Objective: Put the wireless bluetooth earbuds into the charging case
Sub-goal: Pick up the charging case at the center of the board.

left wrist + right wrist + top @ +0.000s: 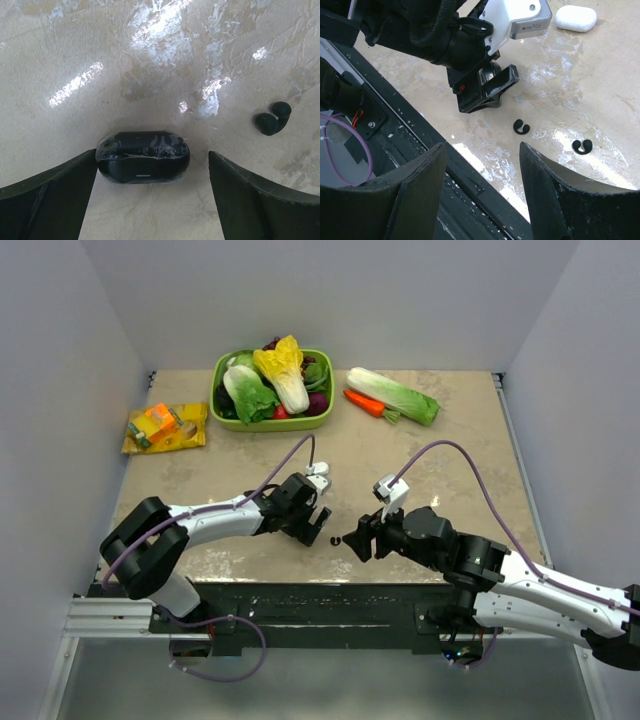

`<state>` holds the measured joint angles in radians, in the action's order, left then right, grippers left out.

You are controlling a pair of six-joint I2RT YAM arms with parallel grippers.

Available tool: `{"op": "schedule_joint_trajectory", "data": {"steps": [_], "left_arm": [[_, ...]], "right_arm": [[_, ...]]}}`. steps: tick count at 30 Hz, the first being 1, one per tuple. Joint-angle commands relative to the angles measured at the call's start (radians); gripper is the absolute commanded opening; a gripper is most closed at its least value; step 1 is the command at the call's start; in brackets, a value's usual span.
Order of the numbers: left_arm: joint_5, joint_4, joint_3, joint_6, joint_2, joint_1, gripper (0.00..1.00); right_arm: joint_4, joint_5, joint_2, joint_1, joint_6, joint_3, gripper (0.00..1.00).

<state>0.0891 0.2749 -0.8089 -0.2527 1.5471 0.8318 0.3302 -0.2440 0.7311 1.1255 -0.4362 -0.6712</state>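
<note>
Earbuds [521, 127] loose on table [580, 75]; case [143, 156] inside wide-spread left gripper [152, 160].

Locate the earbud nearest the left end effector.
Top view: the earbud lies on the table between the left end effector and the right end effector, near its front edge.

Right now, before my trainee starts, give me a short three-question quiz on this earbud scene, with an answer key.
1. True or false: the left end effector is shut on the glossy black oval charging case.
2. How many small black C-shaped earbuds lie loose on the beige table in the right wrist view? A one, B two, C four.
3. Fill in: the right end effector is ___.
Key: 1 false, it is open, with the case between its fingers. 2 B. 3 open.
</note>
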Motion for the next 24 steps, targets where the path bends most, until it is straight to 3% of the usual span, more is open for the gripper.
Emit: {"op": "schedule_joint_trajectory", "data": {"steps": [1,10,21,24], "left_arm": [[0.027,-0.017,0.005,-0.033,0.018,0.001,0.95],[0.060,-0.026,0.019,-0.054,0.028,0.001,0.95],[0.041,-0.045,0.024,-0.053,0.045,0.001,0.79],[0.040,-0.042,0.031,-0.056,0.041,0.003,0.80]], "right_arm": [[-0.007,-0.008,-0.007,0.002,0.010,-0.027,0.63],[-0.020,-0.005,-0.004,0.002,0.001,-0.011,0.63],[-0.010,-0.020,-0.019,0.002,-0.007,-0.004,0.64],[-0.005,-0.028,-0.022,0.002,-0.009,-0.001,0.64]]}}
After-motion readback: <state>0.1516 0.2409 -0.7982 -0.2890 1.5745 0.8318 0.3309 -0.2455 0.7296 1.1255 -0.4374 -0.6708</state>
